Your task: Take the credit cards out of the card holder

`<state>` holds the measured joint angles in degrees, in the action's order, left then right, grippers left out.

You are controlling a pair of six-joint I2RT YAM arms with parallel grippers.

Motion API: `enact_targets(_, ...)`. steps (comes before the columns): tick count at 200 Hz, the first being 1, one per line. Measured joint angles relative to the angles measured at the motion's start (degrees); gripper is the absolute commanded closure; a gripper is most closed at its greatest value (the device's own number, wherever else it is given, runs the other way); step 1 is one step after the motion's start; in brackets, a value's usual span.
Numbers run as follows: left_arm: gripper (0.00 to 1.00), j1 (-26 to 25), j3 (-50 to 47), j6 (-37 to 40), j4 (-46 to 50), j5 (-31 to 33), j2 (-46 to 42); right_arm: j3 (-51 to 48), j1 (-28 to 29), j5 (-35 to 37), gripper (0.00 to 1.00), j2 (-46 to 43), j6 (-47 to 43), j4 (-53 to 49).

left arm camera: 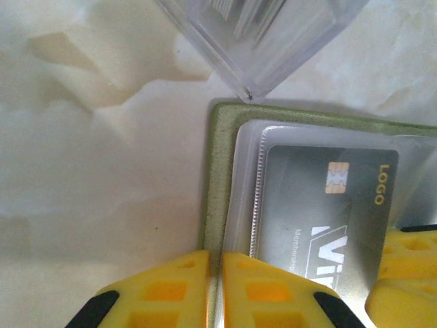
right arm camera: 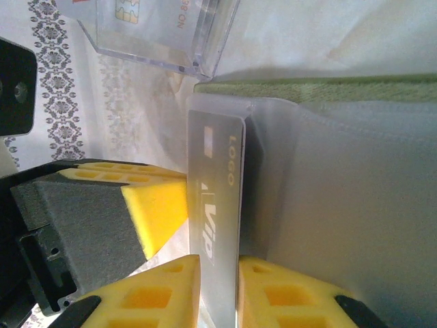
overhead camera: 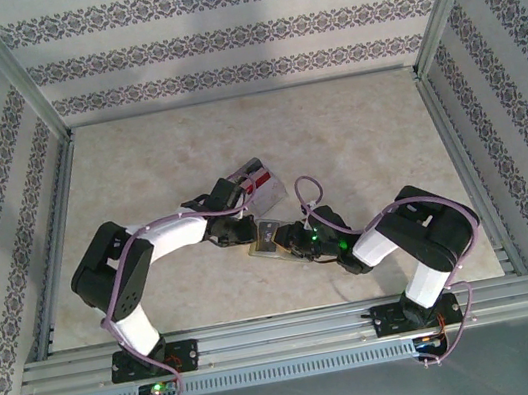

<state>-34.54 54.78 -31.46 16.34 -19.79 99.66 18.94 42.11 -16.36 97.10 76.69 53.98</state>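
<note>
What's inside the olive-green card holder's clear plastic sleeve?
A grey card with gold chip and LOGO print. The left gripper's yellow fingers cover its lower edge; any cards beneath cannot be seen.

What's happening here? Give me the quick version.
Both arms are working on the open card holder lying on the table. The left claw is slightly open at its olive-green edge, apparently to hold it down. The right claw is partly open around the grey VIP card, which is not yet clear of its plastic sleeve. A clear box with other cards in it sits just beyond the holder.
</note>
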Motion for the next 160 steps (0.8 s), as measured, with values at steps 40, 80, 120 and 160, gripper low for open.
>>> enact_targets(40,0.92,0.04,-0.02,-0.52,0.33,-0.90,-3.93,0.02,0.00,-0.07,0.78,0.33,0.11,0.42)
enact_targets(80,0.97,0.04,-1.11,-2.29,-3.15,-5.64,-4.68,0.04,0.00,-0.17,0.78,0.59,0.11,0.76)
enact_targets(120,0.97,0.04,-1.42,-3.32,-4.92,-8.28,-2.69,0.04,0.00,-0.17,0.78,0.59,0.11,0.74)
enact_targets(160,0.97,0.17,-1.73,-3.50,-5.20,-8.22,-1.70,0.04,0.00,-0.17,0.78,0.59,0.11,0.74)
